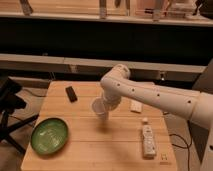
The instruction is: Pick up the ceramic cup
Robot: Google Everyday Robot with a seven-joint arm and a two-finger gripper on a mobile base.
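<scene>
One small pale-white round ceramic cup (99, 108) at end of white robot arm (150, 95), over middle of light wooden table (90, 145). No readable writing or labels anywhere. Cup nearly upright, wide rim facing up, axis near vertical; plain, unmarked. Gripper (106, 106) hidden behind cup and wrist. Round green bowl (49, 135) front left; small black rectangular object (71, 93) rear left; long white remote-like device (148, 140) right; small white flat block (135, 105) beside arm.
</scene>
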